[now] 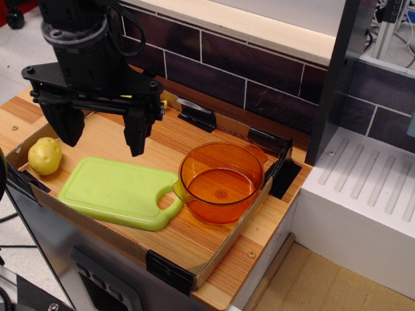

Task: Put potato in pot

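Observation:
The potato (45,155), a small pale yellow-green lump, lies on the wooden tray floor at the far left, just left of the green cutting board. The pot (221,182), round and transparent orange with small side handles, stands empty at the right of the tray, touching the board's handle end. My gripper (104,133) hangs open and empty above the tray's back left, its two black fingers (137,135) spread wide. It is up and to the right of the potato and well left of the pot.
A flat light-green cutting board (120,192) lies between potato and pot. The tray has low cardboard walls with black corner clips (170,271). A dark tiled wall (227,65) runs behind. A white ribbed drainer (369,194) sits at the right.

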